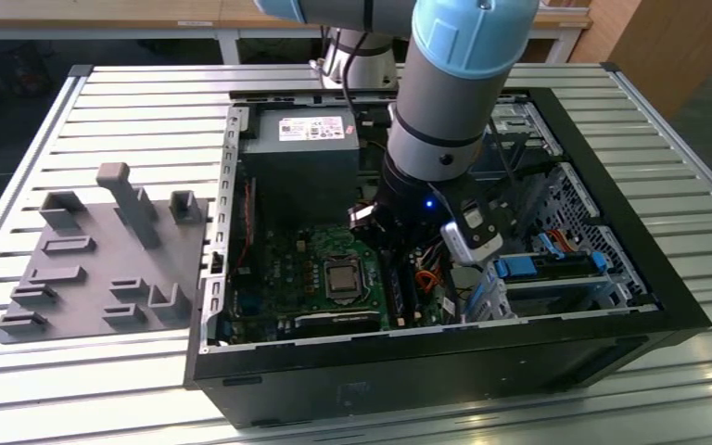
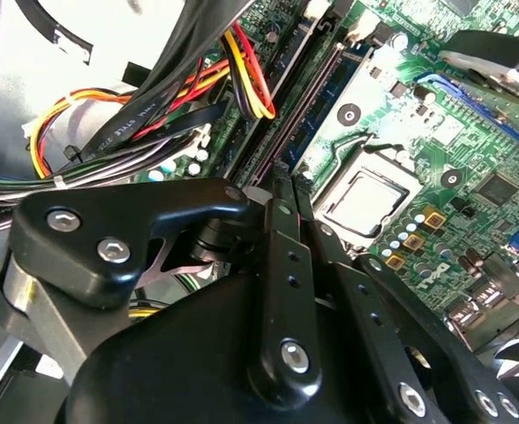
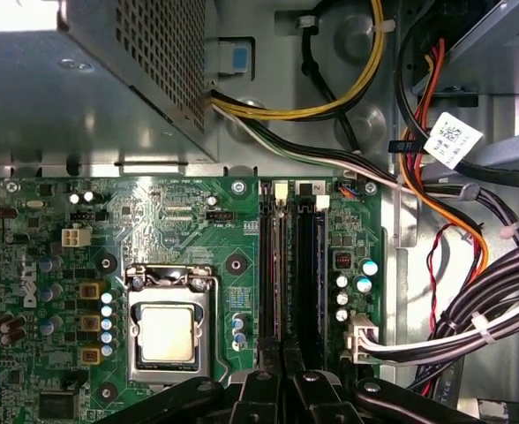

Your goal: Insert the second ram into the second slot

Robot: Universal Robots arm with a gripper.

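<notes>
My gripper (image 2: 284,181) is low inside the open computer case (image 1: 653,306), right over the four memory slots beside the CPU socket (image 3: 167,331). Its thin black fingers (image 3: 268,389) lie tight together, in line with the slots. A thin blue ram stick (image 2: 330,102) stands on edge in the slot nearest the socket (image 3: 271,265) and runs up to the fingertips. The neighbouring slot (image 3: 310,265) looks dark, and I cannot tell whether a stick sits in it or whether the fingers pinch one. Which stick is the second ram I cannot tell.
Bundled cables (image 3: 471,318) hang close beside the slots, with more cables (image 2: 154,106) near the fingers. The power supply (image 1: 300,158) sits in the case's far left corner, and blue drive-bay clips (image 1: 523,267) sit at the exterior view's right. A grey holder fixture (image 1: 96,250) lies outside on the slatted table.
</notes>
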